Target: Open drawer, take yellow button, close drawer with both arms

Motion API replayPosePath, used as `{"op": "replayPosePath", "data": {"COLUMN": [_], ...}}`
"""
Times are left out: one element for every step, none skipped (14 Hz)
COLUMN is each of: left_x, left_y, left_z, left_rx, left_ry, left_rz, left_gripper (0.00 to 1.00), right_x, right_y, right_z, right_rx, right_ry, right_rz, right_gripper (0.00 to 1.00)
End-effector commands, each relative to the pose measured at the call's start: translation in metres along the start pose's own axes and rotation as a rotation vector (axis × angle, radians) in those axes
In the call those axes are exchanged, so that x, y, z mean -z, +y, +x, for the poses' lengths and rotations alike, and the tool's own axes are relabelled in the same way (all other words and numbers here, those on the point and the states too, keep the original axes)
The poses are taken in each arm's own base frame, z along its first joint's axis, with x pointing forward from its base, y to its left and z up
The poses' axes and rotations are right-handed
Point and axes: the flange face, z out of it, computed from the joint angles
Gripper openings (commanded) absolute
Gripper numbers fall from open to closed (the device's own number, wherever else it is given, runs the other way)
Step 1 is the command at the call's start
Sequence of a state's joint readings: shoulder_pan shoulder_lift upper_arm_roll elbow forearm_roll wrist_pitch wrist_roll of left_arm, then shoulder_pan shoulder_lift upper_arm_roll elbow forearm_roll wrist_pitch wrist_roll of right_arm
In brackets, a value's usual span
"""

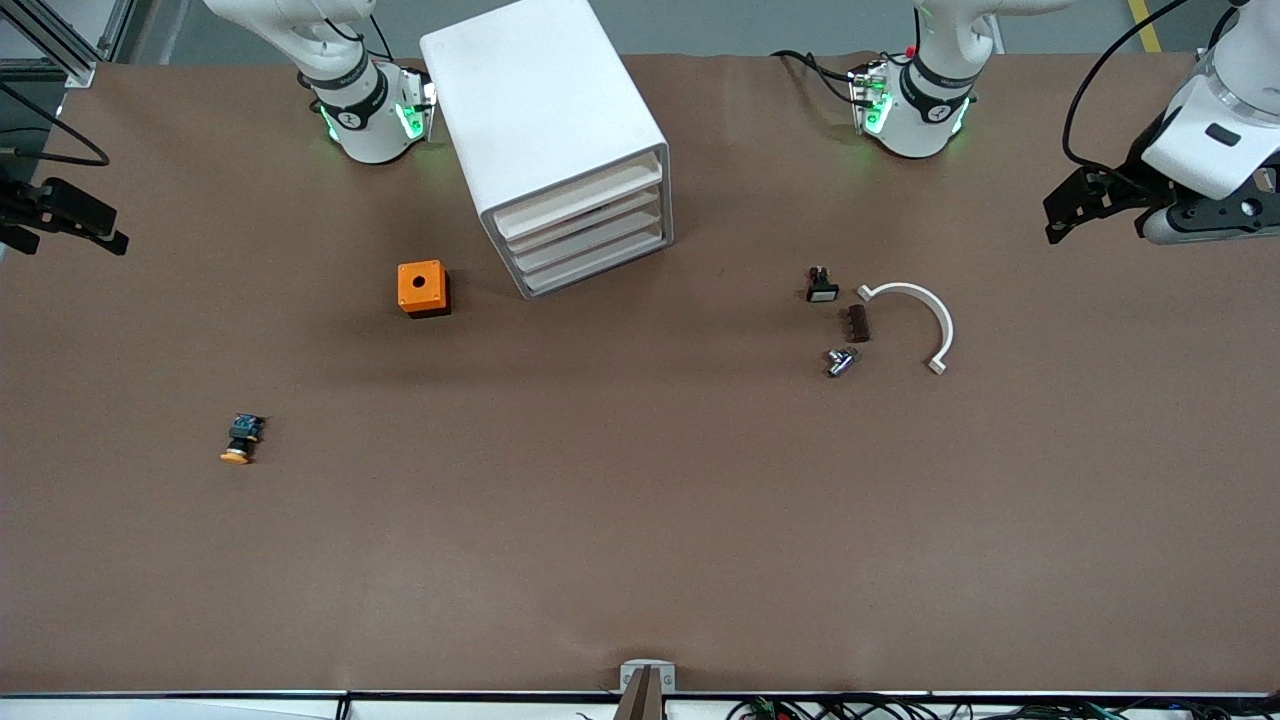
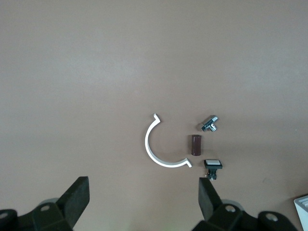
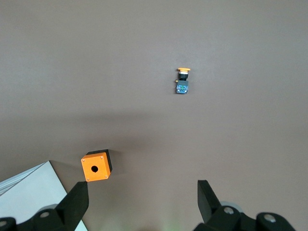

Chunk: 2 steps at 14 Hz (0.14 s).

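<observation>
Left wrist view only: the left gripper (image 2: 144,202), black fingers spread wide and holding nothing, above a white curved plastic half-ring (image 2: 161,146), a small brown block (image 2: 195,145), a small silver metal fitting (image 2: 210,123) and a small black-and-white component (image 2: 212,166).
Right wrist view only: the right gripper (image 3: 142,204), fingers likewise spread and bare, above the orange cube with a hole (image 3: 96,166); the tiny button with orange cap, black body and blue part (image 3: 182,81) lies well apart from it.
Front view: both arms wait at the table's two ends, the left gripper (image 1: 1085,205) at its own end, the right gripper (image 1: 60,215) at the other (partly cut by the frame edge).
Surface: a brown table (image 1: 640,520), bare over about its nearest third.
Cabinet: a white boxy rounded-corner cabinet (image 1: 545,110) between the arms' bases; its uppermost white tray drawer (image 1: 580,200) is pushed in, contents unseen.
Button (image 1: 240,439): on the table toward the right arm's end, nearer the front camera than the cube (image 1: 422,287).
</observation>
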<state>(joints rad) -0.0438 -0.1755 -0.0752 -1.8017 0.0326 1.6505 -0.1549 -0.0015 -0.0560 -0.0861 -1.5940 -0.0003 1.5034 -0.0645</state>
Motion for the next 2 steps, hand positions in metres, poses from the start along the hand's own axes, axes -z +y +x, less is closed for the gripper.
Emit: {"op": "replayPosePath", "data": {"left_x": [0.0101, 0.0107], "left_y": [-0.0065, -0.0058], "left_z": [0.0103, 0.0101], "left_rx": [-0.008, -0.007], "left_ry": [0.001, 0.001], "left_rz": [-0.017, -0.017], "left_gripper": [1.00, 1.00], "right_x": [0.0044, 0.0044], "right_y": [-0.0022, -0.0030], "right_z": [-0.0117, -0.0116], "right_rx": [0.009, 0.012], "right_ry": [0.002, 0.002], "right_rz": [0.013, 0.013], "right_gripper": [1.00, 1.00]}}
